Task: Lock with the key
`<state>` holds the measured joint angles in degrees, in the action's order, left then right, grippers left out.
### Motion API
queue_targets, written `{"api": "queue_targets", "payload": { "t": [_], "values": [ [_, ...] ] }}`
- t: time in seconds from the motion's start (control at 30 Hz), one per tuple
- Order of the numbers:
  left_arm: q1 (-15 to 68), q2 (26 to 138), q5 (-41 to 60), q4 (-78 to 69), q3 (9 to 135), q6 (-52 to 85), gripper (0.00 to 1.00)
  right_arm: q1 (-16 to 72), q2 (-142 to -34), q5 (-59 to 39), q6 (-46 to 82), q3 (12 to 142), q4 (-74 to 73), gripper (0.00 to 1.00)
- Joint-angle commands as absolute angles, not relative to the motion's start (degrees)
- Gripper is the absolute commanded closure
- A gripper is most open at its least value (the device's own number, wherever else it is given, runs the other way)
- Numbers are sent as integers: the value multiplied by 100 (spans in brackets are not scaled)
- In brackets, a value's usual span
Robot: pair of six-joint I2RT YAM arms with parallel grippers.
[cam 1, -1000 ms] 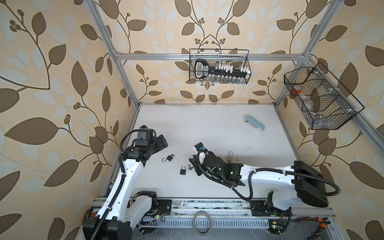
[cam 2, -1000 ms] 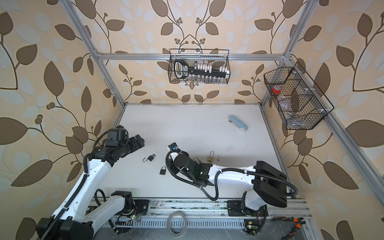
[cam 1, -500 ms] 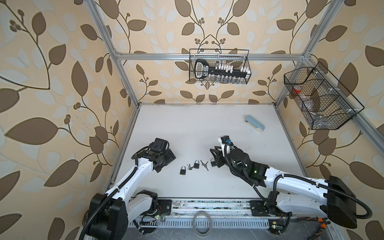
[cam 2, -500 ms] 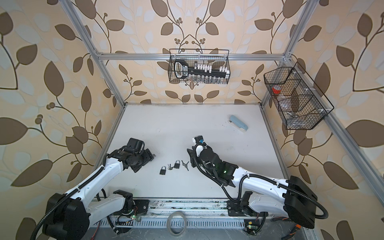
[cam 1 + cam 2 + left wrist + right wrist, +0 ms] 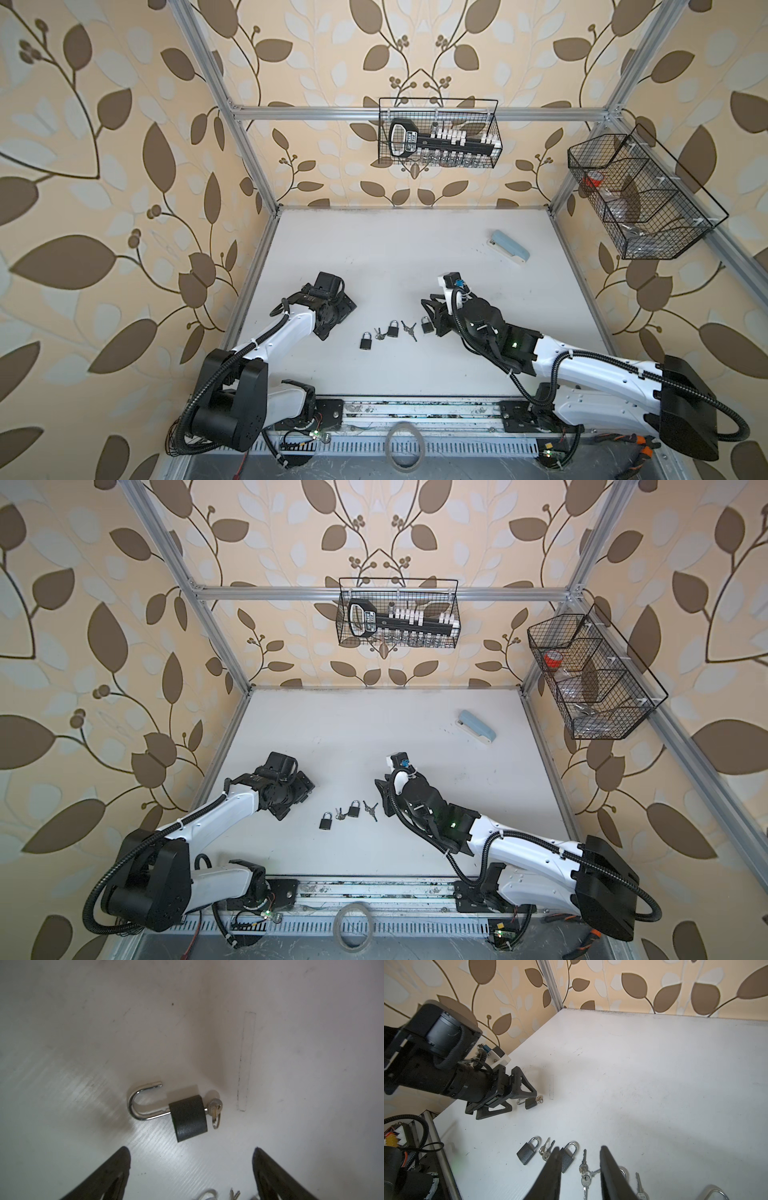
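**Padlock [image 5: 188, 1118] open and keyed, just ahead of your left gripper [image 5: 190, 1150]**

Take twelve o'clock as the back wall in both top views. Nearest you, at six o'clock on the table [image 5: 395, 257], shut padlocks [image 5: 392, 329] lie in a row with key bunches [image 5: 409, 330] between them, probably lined up as spares or finished ones; your right gripper [image 5: 579, 1147] hovers well above the row's three o'clock end, fingers a little apart and pinching nothing, likely parked clear. At eight o'clock your left gripper hangs low, fingers spread wide and empty, hiding the padlock from above; the left wrist view shows it lying flat, shackle [image 5: 153, 1084] swung out, key [image 5: 215, 1104] seated in the keyway, a pose that seems meant to leave the body free for gripping while the shackle is pushed home. Farther off, at two o'clock, a blue stapler [image 5: 509, 251] lies alone; a rear basket [image 5: 440, 162] at twelve holds a black key-shaped rack [image 5: 449, 142]; a side basket [image 5: 648, 241] hangs at three. The rack's label and the stamped key heads are too small to read.
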<state>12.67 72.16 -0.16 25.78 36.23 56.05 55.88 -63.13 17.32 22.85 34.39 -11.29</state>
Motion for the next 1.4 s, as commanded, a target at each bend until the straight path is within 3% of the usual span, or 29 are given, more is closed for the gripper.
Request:
{"api": "queue_targets", "payload": {
  "t": [0.0,0.8,0.93,1.07,1.37],
  "values": [
    [1195,7325,-48,2335,3673,5776,8,5569,-6169,1714,2242,3283,-1001,68],
    [784,8734,4,1900,4365,5269,11,5572,-5747,1863,2244,3155,-657,68],
    [782,8526,-277,2143,4292,5278,13,5571,-5735,1863,2302,3129,-664,67],
    [818,8446,-398,2517,4318,5204,22,5570,-5770,1838,2320,3102,-693,67],
    [1213,7771,-866,3176,3873,5332,24,5565,-5868,1816,2358,3054,-796,68]
  ]
}}
